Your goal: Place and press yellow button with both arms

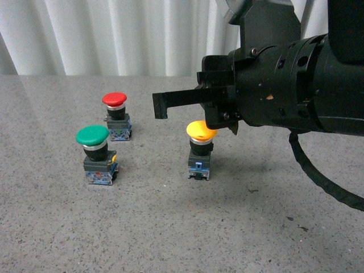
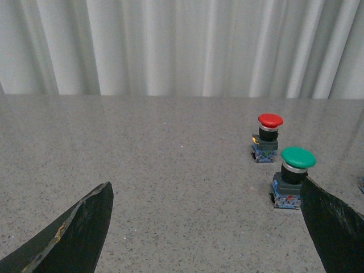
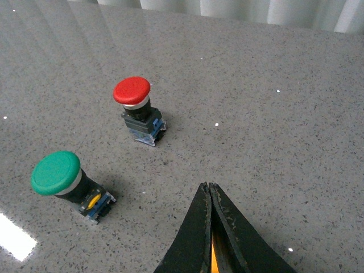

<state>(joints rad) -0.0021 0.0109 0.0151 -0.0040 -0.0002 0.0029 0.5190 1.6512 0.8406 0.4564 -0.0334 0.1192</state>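
Observation:
The yellow button (image 1: 200,131) stands upright on the grey table (image 1: 239,227), right of the middle in the front view. My right gripper (image 1: 160,106) is shut, with its flat black fingers pointing left above the table. The button's cap sits just under the root of these fingers; I cannot tell if they touch. In the right wrist view the shut gripper (image 3: 208,186) shows only a yellow sliver (image 3: 213,259) of the cap through the slit. My left gripper (image 2: 207,227) is open and empty, low over bare table. It does not show in the front view.
A green-capped switch (image 1: 92,136) and a red-capped switch (image 1: 114,100) stand left of the yellow button. Both also show in the left wrist view, the green switch (image 2: 297,158) close to one finger (image 2: 333,227), the red switch (image 2: 270,120) behind it. A white curtain (image 1: 114,34) hangs behind the table.

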